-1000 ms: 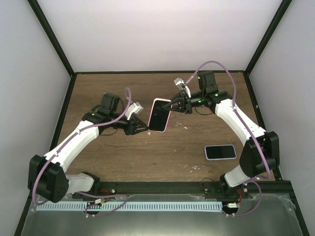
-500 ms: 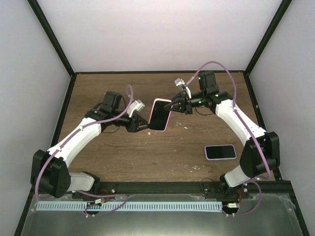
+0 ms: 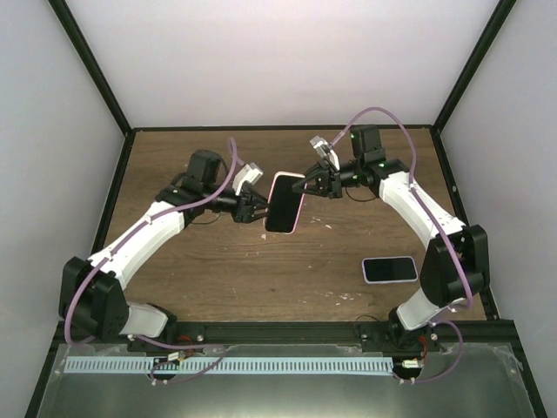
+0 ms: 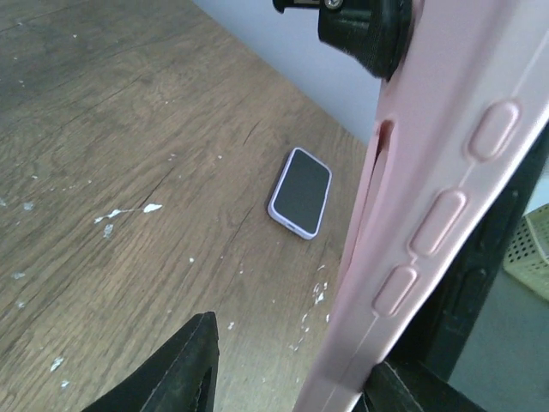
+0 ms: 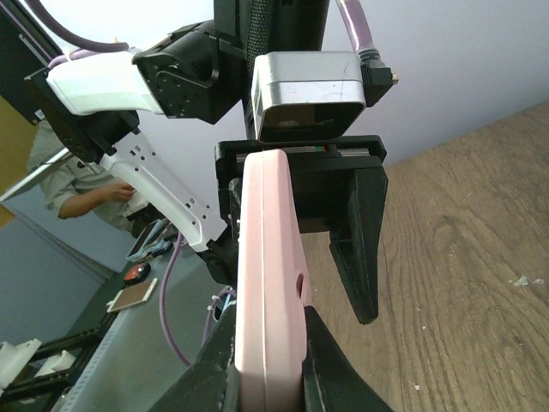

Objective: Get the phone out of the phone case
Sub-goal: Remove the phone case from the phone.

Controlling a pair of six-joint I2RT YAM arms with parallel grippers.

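We see right jaws pinching pink case (image 3: 299, 202) top above table (image 3: 218, 279); left jaws spread astride its side. We'd peel 1 corner off phone (image 3: 280, 209).

No text, brand, number or sign can be read in any of the views. The pink phone case (image 3: 285, 202) has raised buttons on one side. The screen of the second phone (image 3: 389, 269), at the lower right of the top view, is dark.
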